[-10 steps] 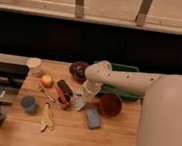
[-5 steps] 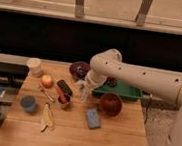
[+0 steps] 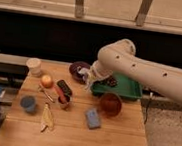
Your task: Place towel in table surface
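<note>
The one camera view looks down over the pale wooden desk (image 3: 76,138), with my thick white arm (image 3: 135,68) coming in from 3 o'clock. My claw (image 3: 89,79) hangs high at about 12 o'clock of the desk's middle. It sits between the dark purple round bowl (image 3: 77,67) at its 10 o'clock and the green plastic tray (image 3: 132,89) at its 3 o'clock.

A small pale crumpled cloth (image 3: 86,76) shows right at the claw's tip, and I take it for the towel. I cannot tell how wide the claw stands or whether it truly grips the cloth. Whether the towel touches the wood yet is also unclear from here.

The bare wood is below the claw, toward 6 o'clock, and it is hemmed in. A black oblong object (image 3: 64,87) and a short red cup (image 3: 64,101) lie at 7 o'clock. A brown round bowl (image 3: 110,104) sits at 5 o'clock, and a blue rectangular sponge (image 3: 93,117) lies beyond it at 6 o'clock.

The main risk, as I judge it, is dropping too near the tray or the purple bowl. The cloth would then drape over a rim instead of lying on the desk. A loose hold could also shed it early. Sweeping low toward 6 o'clock could knock the red cup or the brown bowl.
</note>
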`<state>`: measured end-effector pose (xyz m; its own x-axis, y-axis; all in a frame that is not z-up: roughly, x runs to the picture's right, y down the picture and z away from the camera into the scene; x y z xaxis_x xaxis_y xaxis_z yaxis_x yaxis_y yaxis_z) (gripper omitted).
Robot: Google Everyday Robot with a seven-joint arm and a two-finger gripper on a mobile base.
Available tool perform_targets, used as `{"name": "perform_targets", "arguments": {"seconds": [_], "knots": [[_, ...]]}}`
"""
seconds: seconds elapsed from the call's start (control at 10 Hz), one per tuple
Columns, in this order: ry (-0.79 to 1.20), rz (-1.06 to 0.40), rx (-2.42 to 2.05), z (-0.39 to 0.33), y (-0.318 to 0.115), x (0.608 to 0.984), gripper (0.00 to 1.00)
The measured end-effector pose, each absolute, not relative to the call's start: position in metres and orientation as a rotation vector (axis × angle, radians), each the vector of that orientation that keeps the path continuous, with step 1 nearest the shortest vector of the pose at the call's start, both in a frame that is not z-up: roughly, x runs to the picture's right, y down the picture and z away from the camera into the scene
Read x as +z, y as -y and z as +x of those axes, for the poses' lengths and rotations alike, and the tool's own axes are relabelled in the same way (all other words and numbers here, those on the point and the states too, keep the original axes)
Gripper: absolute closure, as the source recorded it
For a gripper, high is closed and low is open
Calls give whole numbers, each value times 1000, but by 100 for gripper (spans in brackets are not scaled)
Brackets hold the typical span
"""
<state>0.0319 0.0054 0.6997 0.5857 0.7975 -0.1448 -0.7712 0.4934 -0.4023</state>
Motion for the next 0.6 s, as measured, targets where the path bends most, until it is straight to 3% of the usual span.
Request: {"name": "perform_targets", "arguments": {"seconds": [0.6], "knots": [[58,-520,924,15,-46,740,100]]}}
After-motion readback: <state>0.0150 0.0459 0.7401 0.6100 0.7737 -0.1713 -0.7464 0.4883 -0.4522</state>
